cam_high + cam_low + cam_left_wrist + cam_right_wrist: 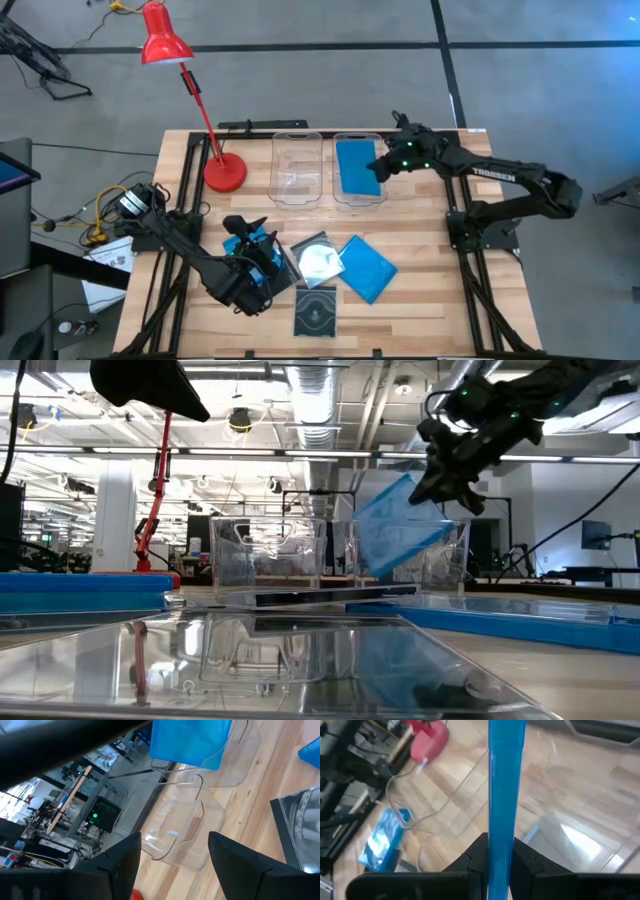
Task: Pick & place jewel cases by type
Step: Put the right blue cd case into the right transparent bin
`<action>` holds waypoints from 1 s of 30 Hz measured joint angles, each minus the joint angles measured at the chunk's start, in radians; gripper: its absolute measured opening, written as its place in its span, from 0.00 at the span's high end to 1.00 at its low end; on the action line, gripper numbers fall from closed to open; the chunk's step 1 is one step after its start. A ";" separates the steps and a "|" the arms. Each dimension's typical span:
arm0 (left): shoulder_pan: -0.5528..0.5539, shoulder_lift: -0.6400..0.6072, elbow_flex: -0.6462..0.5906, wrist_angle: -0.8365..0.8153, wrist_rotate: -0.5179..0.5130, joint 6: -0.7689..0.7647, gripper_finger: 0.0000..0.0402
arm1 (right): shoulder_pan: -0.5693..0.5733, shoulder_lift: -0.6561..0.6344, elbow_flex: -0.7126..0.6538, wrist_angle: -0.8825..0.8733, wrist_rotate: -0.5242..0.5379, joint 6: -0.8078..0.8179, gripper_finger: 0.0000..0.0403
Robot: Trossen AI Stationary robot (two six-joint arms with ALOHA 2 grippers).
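Right now the right gripper (385, 168) pinches a blue jewel case (357, 166) tilted over the right-hand bin (358, 200), upper centre of frame. Better lower it inside before releasing. The left gripper (262, 265) waits spread, lower left.

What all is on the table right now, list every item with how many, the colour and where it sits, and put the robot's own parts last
Blue jewel case, held: one, bright blue, tilted over the right-hand bin, pinched by the right gripper.
Blue jewel cases, lying: two, one right of the middle near the front edge, one under the left gripper.
Clear jewel cases: three, a disc showing in one, near the front centre, a dark one closest to the edge, another partly under the left gripper.
Clear bins: two, side by side at the back centre, the left one holding nothing.
Desk lamp: one, red, base at the back left.
Left gripper: open, front left, over the cases.
Right gripper: shut on the held case.
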 joint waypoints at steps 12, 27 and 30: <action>0.000 0.000 0.000 -0.004 0.002 -0.007 0.44 | -0.019 0.065 0.045 -0.081 0.002 0.068 0.89; 0.000 0.000 0.000 0.002 0.008 -0.007 0.44 | -0.017 0.063 0.045 -0.120 0.038 0.076 0.82; -0.001 0.000 0.000 0.002 0.008 -0.007 0.44 | -0.017 0.063 0.045 -0.144 0.062 0.077 0.80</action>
